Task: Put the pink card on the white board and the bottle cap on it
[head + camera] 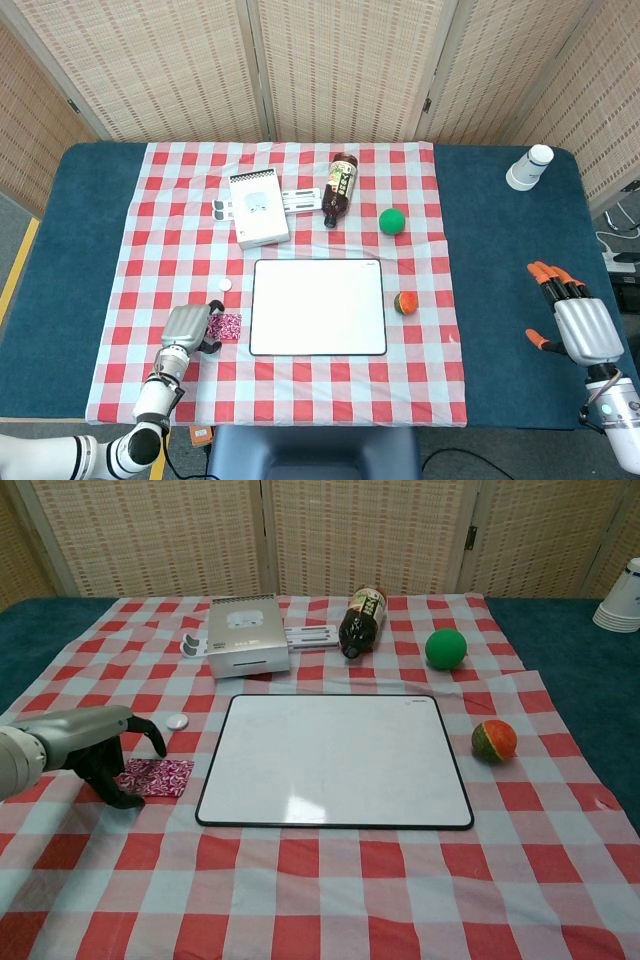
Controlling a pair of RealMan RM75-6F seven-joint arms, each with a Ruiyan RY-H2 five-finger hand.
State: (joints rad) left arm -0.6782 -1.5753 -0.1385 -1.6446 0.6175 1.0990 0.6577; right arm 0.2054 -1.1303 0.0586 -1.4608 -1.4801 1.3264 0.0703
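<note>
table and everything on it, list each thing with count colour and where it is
table: 1, dark blue top, under it all
checked cloth: 1, red and white, over the table's middle
white board: 1, white with dark rim, centre of cloth
pink card: 1, pink patterned, left of the board
bottle cap: 1, white, behind the card
box: 1, white, far left of centre
bottle: 1, dark, lying at the far side
green ball: 1, right of the bottle
orange-green ball: 1, right of the board
cups: white stack, far right corner
left hand: grey and black, fingers at the card's left edge
right hand: grey, orange fingertips, open at the right edge
</note>
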